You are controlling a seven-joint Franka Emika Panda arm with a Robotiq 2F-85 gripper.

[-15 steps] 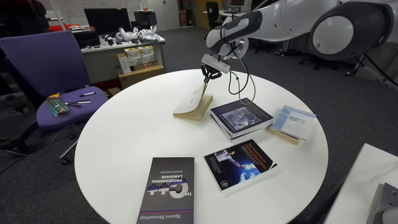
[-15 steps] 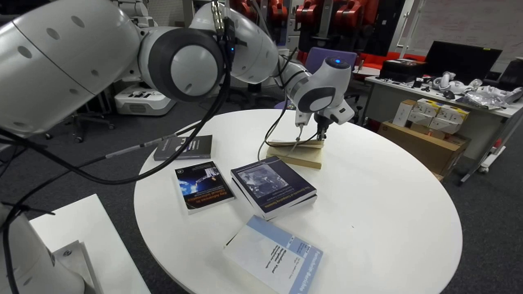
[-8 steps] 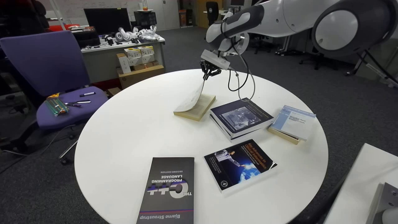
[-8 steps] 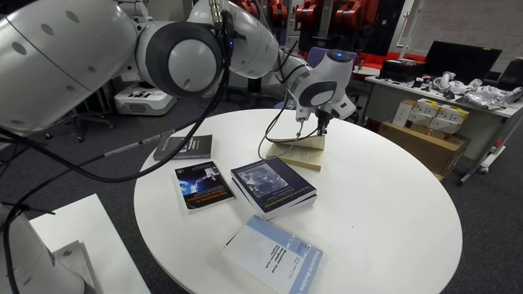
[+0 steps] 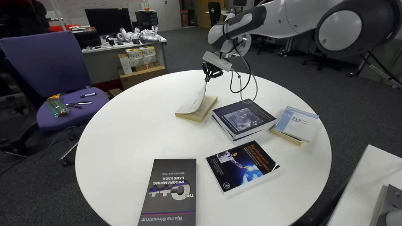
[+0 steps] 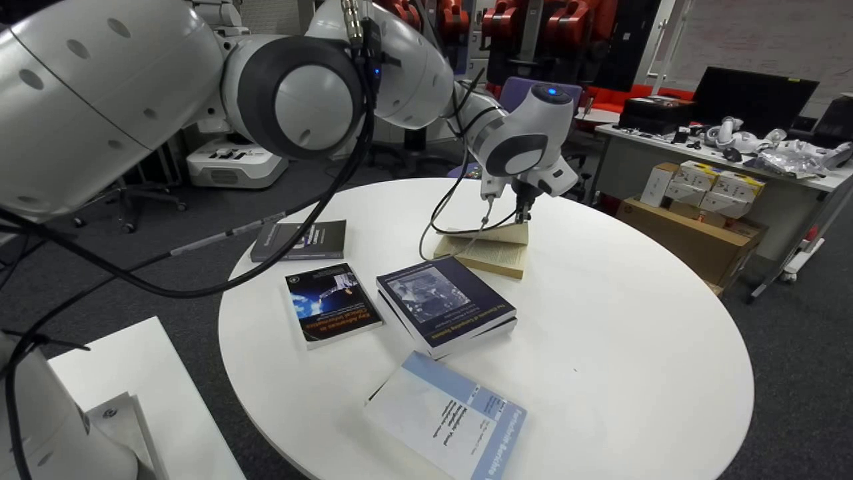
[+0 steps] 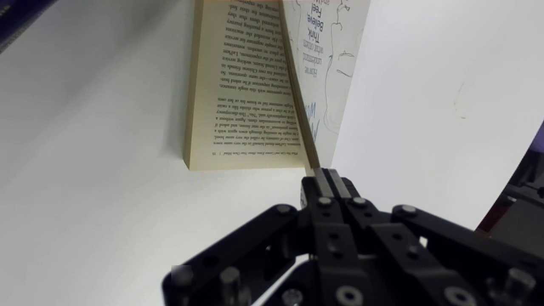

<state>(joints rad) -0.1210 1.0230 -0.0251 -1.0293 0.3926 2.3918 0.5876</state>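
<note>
Gripper pinches a raised flap of the open book; tabletop parts that book's edge from the book stack.

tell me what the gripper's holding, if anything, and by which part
The gripper appears to pinch the open book by the outer edge of its lifted cover and pages, near one corner.
</note>
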